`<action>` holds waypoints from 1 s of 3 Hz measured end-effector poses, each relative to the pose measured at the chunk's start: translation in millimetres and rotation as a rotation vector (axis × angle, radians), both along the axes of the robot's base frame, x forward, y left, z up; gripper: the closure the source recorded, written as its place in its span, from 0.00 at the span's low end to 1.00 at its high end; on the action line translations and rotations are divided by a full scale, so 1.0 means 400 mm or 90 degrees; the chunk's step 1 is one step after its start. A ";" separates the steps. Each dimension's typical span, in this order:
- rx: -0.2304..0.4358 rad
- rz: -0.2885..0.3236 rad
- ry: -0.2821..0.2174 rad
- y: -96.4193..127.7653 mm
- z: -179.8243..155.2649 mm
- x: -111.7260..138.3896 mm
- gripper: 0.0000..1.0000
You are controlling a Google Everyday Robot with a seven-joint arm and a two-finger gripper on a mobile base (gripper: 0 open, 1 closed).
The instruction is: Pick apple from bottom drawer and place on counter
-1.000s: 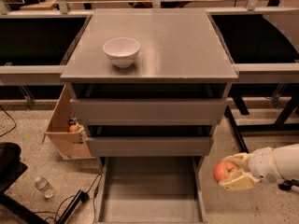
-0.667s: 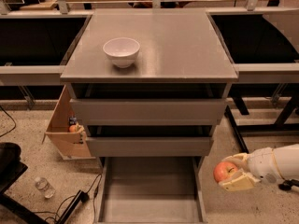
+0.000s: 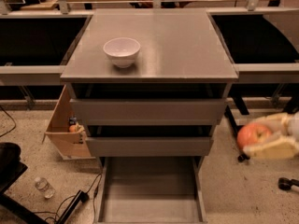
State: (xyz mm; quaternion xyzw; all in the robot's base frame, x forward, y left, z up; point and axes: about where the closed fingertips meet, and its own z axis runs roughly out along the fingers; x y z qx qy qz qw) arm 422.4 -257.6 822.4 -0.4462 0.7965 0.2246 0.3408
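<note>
The red apple (image 3: 251, 135) with yellowish patches sits between the cream fingers of my gripper (image 3: 261, 136) at the right edge, beside the cabinet and level with the middle drawer. The gripper is shut on the apple and holds it in the air, to the right of the pulled-out bottom drawer (image 3: 150, 192). That drawer's flat grey floor is bare. The counter (image 3: 177, 45), the grey top of the cabinet, lies above and to the left of the apple.
A white bowl (image 3: 122, 51) stands on the counter's left half. Two upper drawers (image 3: 148, 111) show plain grey fronts. A cardboard box (image 3: 64, 129) leans left of the cabinet. A plastic bottle (image 3: 44, 186) and cables lie on the floor at left.
My gripper with the apple has moved right and up, away from the bottom drawer toward the level of the middle drawer.
</note>
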 end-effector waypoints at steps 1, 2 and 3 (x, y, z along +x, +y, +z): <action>0.008 -0.036 -0.037 -0.007 0.203 0.041 1.00; 0.020 -0.075 -0.056 -0.006 0.355 0.149 1.00; 0.032 -0.100 -0.028 0.013 0.416 0.292 1.00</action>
